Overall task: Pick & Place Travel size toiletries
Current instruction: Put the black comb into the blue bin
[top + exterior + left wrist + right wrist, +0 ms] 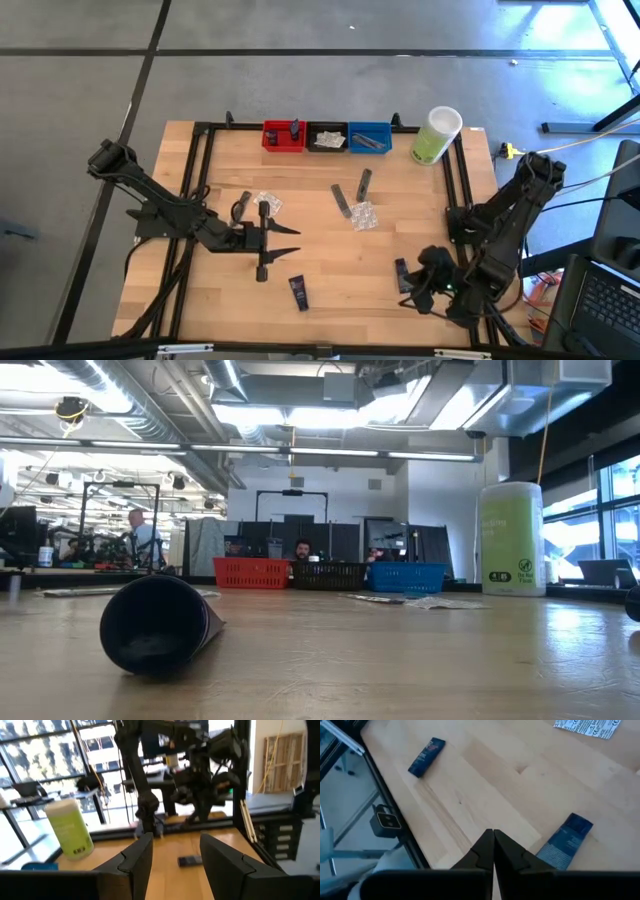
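Observation:
The travel size toiletries lie loose on the wooden table: one navy tube (298, 292) near the front, a second navy tube (401, 273) at the right, two grey sachets (341, 200) (364, 183) in the middle, and clear packets (364, 216) (265, 203). My left gripper (295, 241) stands open at the left middle, held level above the table and pointing right, with nothing between its fingers (172, 860). My right gripper (493, 845) is shut and slants down over bare wood just beside the right navy tube (567, 842), touching nothing.
Red (283, 135), black (327, 137) and blue (369, 137) bins stand in a row at the far edge, each with items inside. A tall pale-green container (435, 135) stands to their right. A black frame (200, 190) borders the table. People show in the room beyond.

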Available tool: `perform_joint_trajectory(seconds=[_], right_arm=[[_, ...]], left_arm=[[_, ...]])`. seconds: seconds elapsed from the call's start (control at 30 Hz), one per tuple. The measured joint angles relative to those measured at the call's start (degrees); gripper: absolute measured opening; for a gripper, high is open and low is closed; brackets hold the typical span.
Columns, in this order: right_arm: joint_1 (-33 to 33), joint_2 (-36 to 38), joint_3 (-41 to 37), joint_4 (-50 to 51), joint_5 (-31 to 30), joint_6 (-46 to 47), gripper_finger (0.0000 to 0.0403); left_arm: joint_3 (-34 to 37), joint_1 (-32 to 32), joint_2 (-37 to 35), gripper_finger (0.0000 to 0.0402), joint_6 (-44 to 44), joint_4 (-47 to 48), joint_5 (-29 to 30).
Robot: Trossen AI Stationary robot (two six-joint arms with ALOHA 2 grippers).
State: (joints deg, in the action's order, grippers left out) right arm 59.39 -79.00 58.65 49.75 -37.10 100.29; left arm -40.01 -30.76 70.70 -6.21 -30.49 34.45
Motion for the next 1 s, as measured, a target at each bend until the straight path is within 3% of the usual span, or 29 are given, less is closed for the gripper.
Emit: perform_joint_trajectory(seconds=[0.13,0.43,0.63,0.87,1.0], right_arm=[[0.47,-1.99,0.0,-0.03,-0.07,4.43,0.0004],[0.47,-8.36,0.02,-2.95,6.24,12.85,0.0003],[0.33,-10.03,0.02,-4.72,7.72,13.28,0.001],[-2.0,-10.21,0.04,-0.81,10.56,13.03,0.0004],[-3.32,-10.21,0.04,0.46,11.54,12.78,0.0026]], left_arm=[[0.0,-0.02,0.0,0.0159,3.12,4.7,-2.67],[0.0,-0.04,0.0,0.0157,7.65,20.13,-11.47],[0.0,0.13,0.0,0.0156,9.31,27.51,-11.53],[0.0,1.57,0.0,0.0156,6.19,27.1,-10.8],[0.0,3.15,0.0,0.0156,5.59,26.04,-9.96]])
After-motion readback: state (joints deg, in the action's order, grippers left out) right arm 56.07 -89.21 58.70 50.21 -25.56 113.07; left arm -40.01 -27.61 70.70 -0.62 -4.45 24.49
